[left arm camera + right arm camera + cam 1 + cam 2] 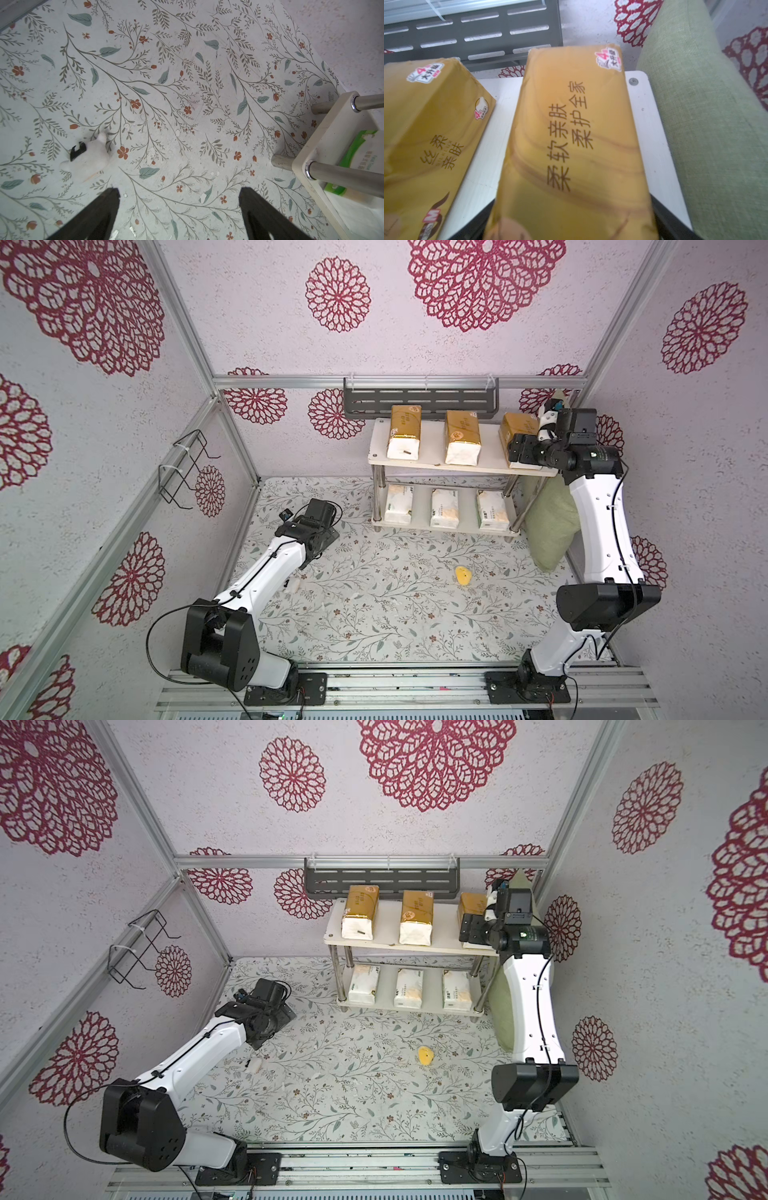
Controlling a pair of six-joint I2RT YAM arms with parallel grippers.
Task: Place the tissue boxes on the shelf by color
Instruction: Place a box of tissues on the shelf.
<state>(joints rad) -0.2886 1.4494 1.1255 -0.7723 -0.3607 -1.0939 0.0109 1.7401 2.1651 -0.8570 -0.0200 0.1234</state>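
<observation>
- My right arm (598,531) rises from its base at 5 o'clock on the bench (374,614). The forearm runs toward 12 o'clock and the wrist bends toward 9 o'clock over the shelf (432,443).
- The right end effector (519,450) straddles the near end of the end gold tissue box (517,427). In the wrist view a dark finger (666,218) sits close on each side. I cannot tell whether the pads press the wrap or stand just off it.
- My left arm (266,568) leans from 7 o'clock toward 1 o'clock, wrist tipped down low over the bench.
- The left end effector (179,190) is spread wide, with only floral bench surface between its fingers.
- The shelf stands at 1 o'clock on the bench.
- The end gold tissue box lies at the 3 o'clock end of the top board. The middle gold tissue box (462,437) and the 9 o'clock gold tissue box (404,432) lie apart beside it, white ends toward 6 o'clock.
- The gold wrap is shiny, with dark Chinese print along the top.
- Three white tissue boxes (444,508) with orange patches lie in a row on the lower board.
</observation>
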